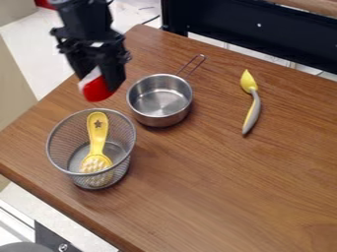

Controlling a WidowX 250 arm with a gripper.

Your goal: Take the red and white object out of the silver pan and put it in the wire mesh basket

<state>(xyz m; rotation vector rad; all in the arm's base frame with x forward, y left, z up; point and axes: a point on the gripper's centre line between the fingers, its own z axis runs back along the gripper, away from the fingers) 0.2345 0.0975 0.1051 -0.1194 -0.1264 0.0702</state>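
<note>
Gripper [101, 84] pinching a red-and-white object [98, 90] over the table [230, 187], near its left edge. The mesh basket [54, 156], with a yellow brush [97, 129] inside, stands just nearer the camera; a metal pot [159, 101] sits beside the basket, and a yellow-and-gray utensil [253, 110] lies right of the pot, toward the far edge.

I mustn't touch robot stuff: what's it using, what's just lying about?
In use:
red-and-white object, held by black gripper

Seemingly just lying about:
round silver mesh basket
yellow star-marked brush inside
shiny metal saucepan
yellow-and-grey utensil
</note>
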